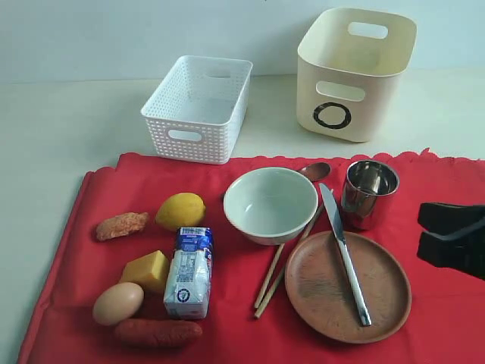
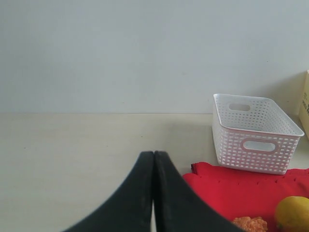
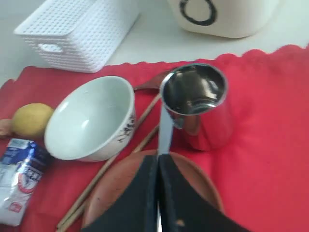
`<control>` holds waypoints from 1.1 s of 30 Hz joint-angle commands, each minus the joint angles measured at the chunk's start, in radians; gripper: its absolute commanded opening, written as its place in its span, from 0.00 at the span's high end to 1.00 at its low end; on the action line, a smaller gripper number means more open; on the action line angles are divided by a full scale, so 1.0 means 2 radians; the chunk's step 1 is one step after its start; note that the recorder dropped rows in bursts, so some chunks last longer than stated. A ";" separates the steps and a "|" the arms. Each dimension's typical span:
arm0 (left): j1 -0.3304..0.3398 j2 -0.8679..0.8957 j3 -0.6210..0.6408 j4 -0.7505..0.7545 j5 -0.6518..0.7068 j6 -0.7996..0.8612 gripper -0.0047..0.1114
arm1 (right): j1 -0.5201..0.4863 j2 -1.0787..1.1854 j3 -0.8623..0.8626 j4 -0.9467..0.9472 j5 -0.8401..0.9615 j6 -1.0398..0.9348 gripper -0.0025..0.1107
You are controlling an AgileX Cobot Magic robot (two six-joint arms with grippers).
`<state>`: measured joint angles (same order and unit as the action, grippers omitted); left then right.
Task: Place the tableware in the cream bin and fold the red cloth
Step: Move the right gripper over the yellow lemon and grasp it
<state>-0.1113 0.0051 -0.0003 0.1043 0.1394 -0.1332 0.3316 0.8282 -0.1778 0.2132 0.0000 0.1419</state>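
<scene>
Sausage (image 1: 158,332) is front-most on the red cloth (image 1: 447,318). Egg (image 1: 117,303), cheese (image 1: 146,271) and milk carton (image 1: 189,273) sit just behind it. Lemon (image 1: 180,211) and a second meat piece (image 1: 121,225) are further back.

Cloth lies spread flat on the desk (image 1: 61,136), unfolded, scalloped edge at the far side.

Tableware, all on the cloth:
- clay plate (image 1: 318,292), front right
- knife (image 1: 345,254) lying across the plate, blade tip past the rim, between bowl and cup
- bowl (image 1: 270,205) upright, mid-cloth
- steel cup (image 1: 369,193) upright, just behind the plate
- chopsticks (image 1: 273,284) angled between bowl and plate
- spoon (image 1: 314,171) behind the bowl, mostly hidden

Cream bin (image 1: 356,72) stands on bare desk beyond the cloth, far right. White basket (image 1: 198,108) is to its left, well apart.

Right pincer (image 1: 421,230) is at the right side of the cloth beside the plate, fingers pressed together, holding nothing. Its wrist view has it aimed along the knife toward the cup.

Left pincer (image 2: 153,153) shows only in its wrist view: fingers together, nothing held, over bare desk off the cloth's corner near the basket.
</scene>
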 commanded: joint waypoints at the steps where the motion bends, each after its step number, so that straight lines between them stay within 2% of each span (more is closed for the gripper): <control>1: 0.001 -0.003 0.000 -0.002 -0.001 0.001 0.95 | 0.066 0.047 -0.050 -0.002 -0.009 -0.001 0.98; 6: 0.001 -0.003 0.000 -0.002 -0.001 0.001 0.95 | 0.113 0.128 -0.120 -0.005 -0.004 -0.024 0.98; 12: 0.001 -0.003 0.000 -0.002 -0.001 0.000 0.95 | 0.131 0.240 -0.217 -0.005 0.032 -0.058 0.95; 18: 0.001 -0.003 0.000 -0.002 -0.001 0.001 0.95 | 0.131 0.350 -0.334 -0.005 0.089 -0.090 0.78; 26: 0.001 -0.003 0.000 -0.002 -0.001 0.001 0.95 | 0.139 0.476 -0.470 -0.002 0.174 -0.160 0.47; 33: 0.001 -0.003 0.000 -0.002 -0.001 0.000 0.95 | 0.188 0.550 -0.541 -0.003 0.188 -0.261 0.34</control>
<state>-0.1113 0.0051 -0.0003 0.1043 0.1394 -0.1332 0.6804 1.8867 -1.2224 0.2114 0.3660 -0.2949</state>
